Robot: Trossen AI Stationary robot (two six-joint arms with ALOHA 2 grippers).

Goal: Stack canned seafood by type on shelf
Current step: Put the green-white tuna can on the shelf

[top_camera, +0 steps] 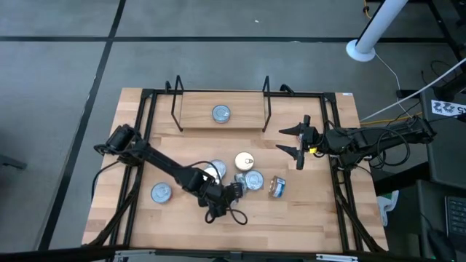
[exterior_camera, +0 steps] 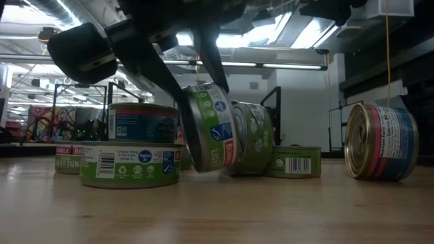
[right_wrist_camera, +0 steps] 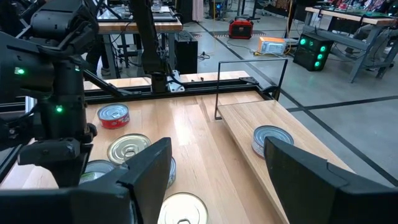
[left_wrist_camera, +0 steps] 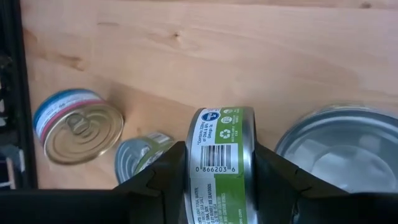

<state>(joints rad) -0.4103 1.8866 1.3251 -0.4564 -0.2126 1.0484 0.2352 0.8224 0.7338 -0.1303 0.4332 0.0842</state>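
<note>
1. Wooden table (top_camera: pixel 291 218) carried the shelf (top_camera: pixel 196 116) beyond the left gripper (top_camera: pixel 234 191)
2. Its fingers clamped a green can (left_wrist_camera: pixel 219 155) on edge, lids facing sideways
3. Right gripper (top_camera: pixel 300 143) hung open, nearer the shelf

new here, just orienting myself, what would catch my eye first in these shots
The left gripper at mid-table, clamping a green tin on edge amid a cluster of tins. Next, the lone tin already on the shelf at the table's far side, with the right gripper hovering open beside the shelf.
</note>
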